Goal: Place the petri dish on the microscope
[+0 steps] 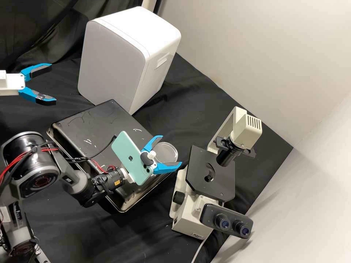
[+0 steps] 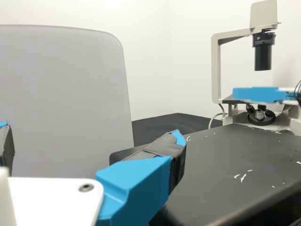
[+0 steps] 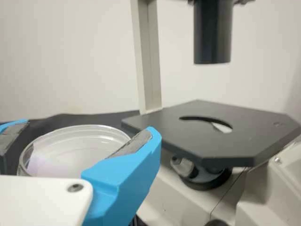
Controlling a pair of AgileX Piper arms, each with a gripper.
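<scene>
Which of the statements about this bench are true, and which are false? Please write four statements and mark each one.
1. The petri dish sits between the fingers of the right gripper. True.
2. The petri dish lies on the microscope stage. False: it is held beside the stage, not on it.
3. The left gripper is open and holds nothing. True.
4. The white box stands on top of the dark tray. False: it stands on the black bench, behind the tray.
</scene>
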